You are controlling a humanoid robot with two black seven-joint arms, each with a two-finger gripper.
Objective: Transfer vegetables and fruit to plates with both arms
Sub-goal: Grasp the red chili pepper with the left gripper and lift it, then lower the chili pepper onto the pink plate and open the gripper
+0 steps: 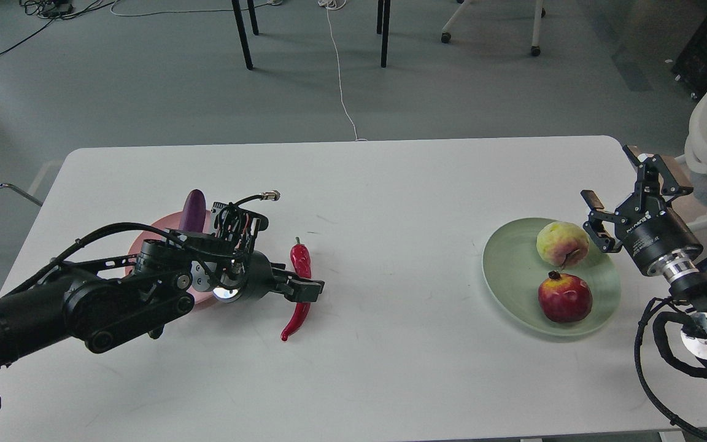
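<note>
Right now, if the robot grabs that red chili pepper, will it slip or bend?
The red chili pepper looks glossy, so it may slip between the fingers of the left gripper, whose fingers sit around its middle. It is thin and curved, so it might swivel when squeezed. It holds its shape on the table, so it probably stays fairly stiff and light.

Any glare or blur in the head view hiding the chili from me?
Head view: sharp, evenly lit, shadows soft. Chili pepper shows small highlights but no washout; the left gripper covers its middle. Pomegranate is glossy, yet clear.
</note>
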